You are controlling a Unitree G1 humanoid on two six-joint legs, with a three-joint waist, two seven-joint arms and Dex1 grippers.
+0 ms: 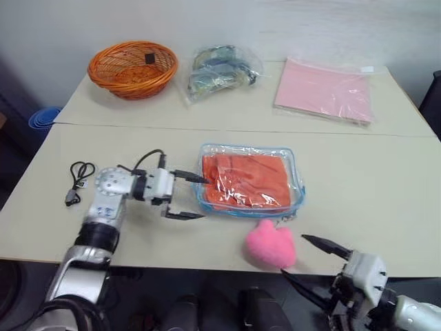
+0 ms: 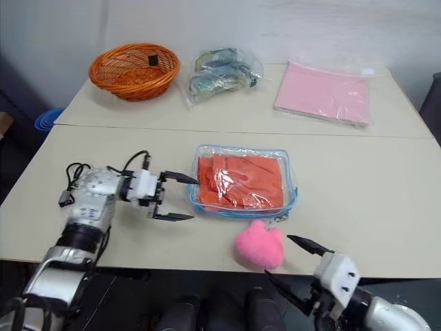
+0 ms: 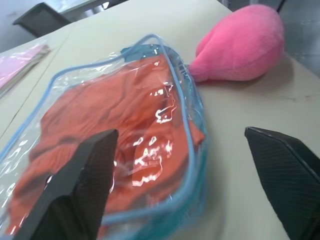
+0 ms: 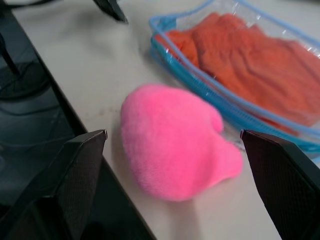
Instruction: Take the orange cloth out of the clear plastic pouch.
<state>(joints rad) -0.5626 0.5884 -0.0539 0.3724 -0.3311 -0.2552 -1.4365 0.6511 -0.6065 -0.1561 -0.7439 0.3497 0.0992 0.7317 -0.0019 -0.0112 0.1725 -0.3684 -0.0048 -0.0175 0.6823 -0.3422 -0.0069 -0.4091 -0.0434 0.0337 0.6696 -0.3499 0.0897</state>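
Lying flat mid-table: clear plastic pouch (image 1: 251, 181), orange cloth (image 1: 246, 181) folded inside it. Resting at the pouch's 6 o'clock, just beside its near edge: pink plush heart (image 1: 271, 243). Hovering at the pouch's 9 o'clock with fingers spread, gripping nothing: left gripper (image 1: 187, 196). Waiting at the heart's 4 o'clock, off the table edge, fingers likewise spread and empty: right gripper (image 1: 311, 262).
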